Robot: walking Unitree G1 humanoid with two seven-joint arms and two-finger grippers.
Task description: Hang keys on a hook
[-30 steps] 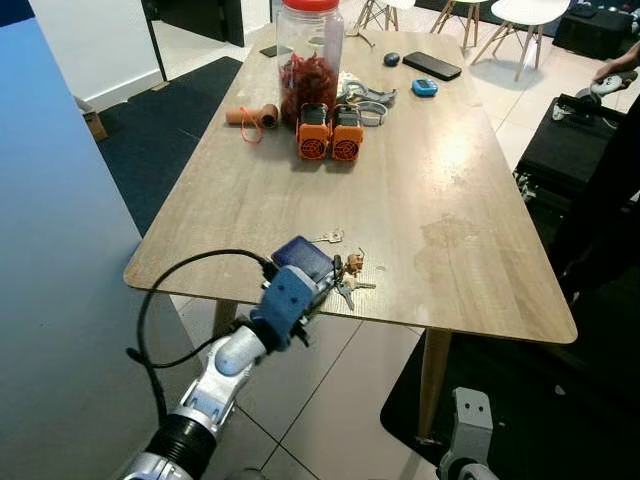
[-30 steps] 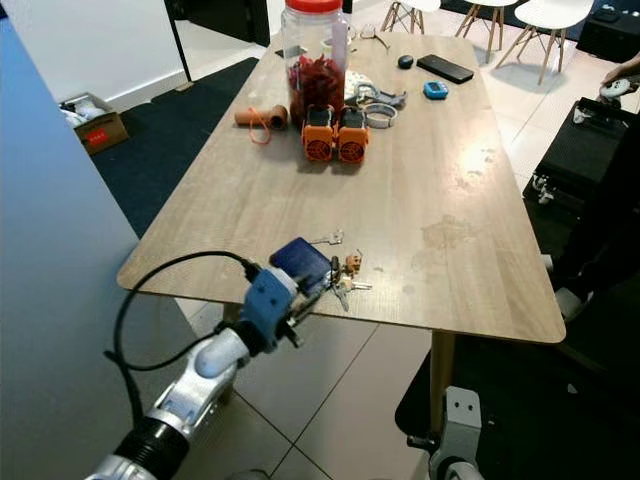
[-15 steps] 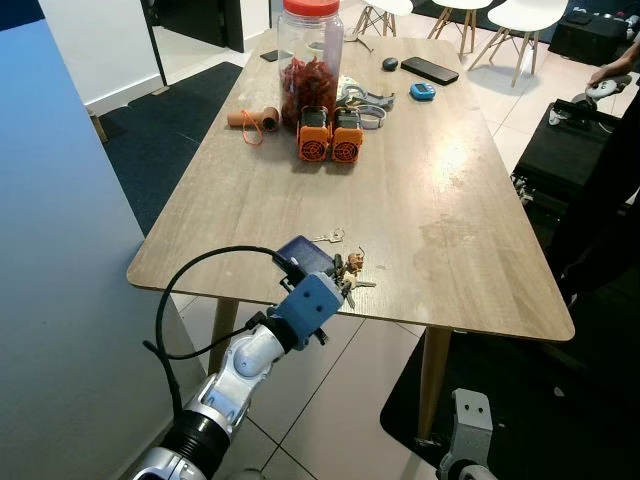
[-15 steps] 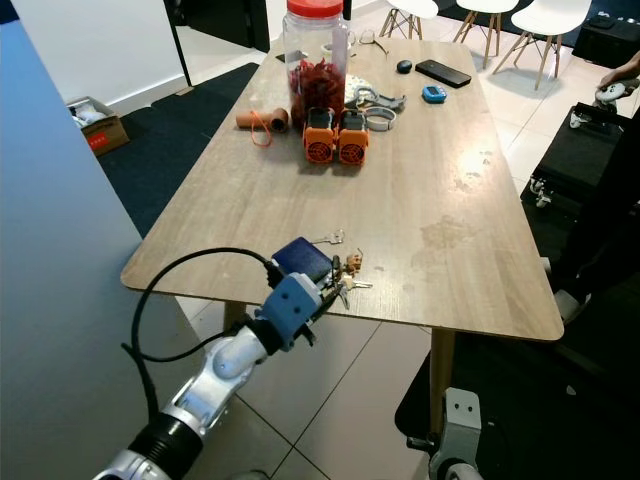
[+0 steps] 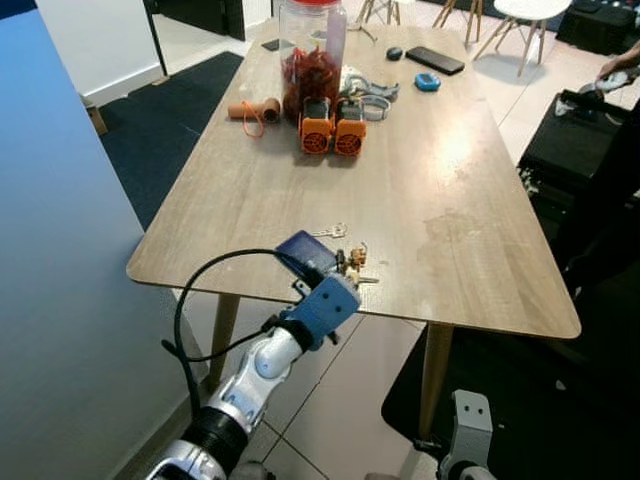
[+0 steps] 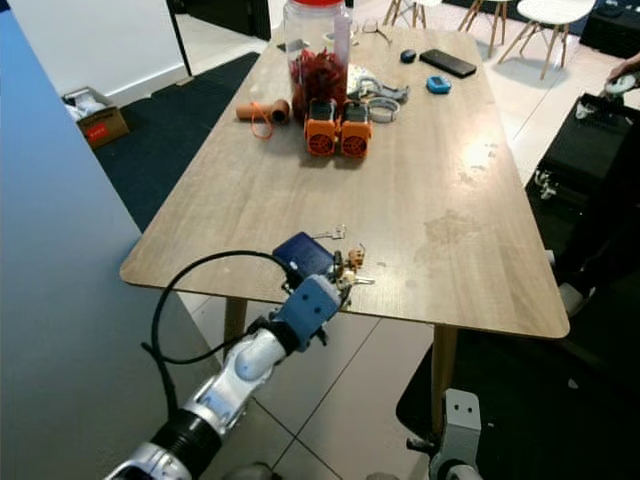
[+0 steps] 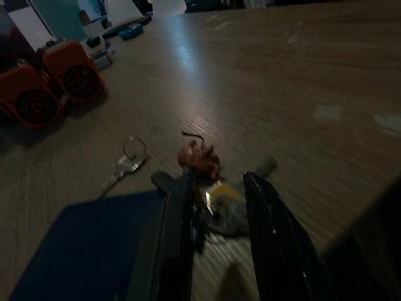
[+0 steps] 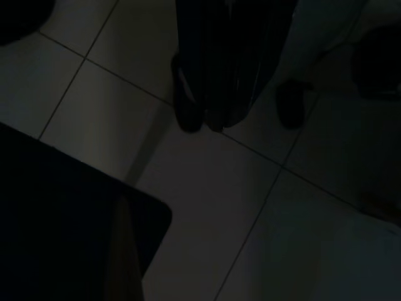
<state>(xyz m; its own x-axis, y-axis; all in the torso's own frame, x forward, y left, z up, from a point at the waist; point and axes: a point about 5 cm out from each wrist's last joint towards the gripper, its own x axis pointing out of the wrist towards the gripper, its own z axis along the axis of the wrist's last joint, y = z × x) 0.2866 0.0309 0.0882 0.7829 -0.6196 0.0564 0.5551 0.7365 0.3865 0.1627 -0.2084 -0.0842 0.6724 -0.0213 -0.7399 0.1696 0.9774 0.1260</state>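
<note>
Keys (image 5: pixel 352 270) lie at the near edge of the bench (image 5: pixel 450 190), beside a blue pouch (image 5: pixel 306 252). Within the last second the left pincer (image 7: pixel 216 207) has advanced, its 2 fingers now spread around them, not yet clenched. Pickup looks imminent.

Head stereo pair: high, looking forward and down along the wooden table (image 5: pixel 440 170) from its near edge, both eyes sharing the whole tabletop. Left wrist camera: low and close over that near edge, facing up the table toward the orange fans (image 7: pixel 47 88), also seen by the head pair. Right wrist camera: dark, facing down at floor tiles (image 8: pixel 207 207).
</note>
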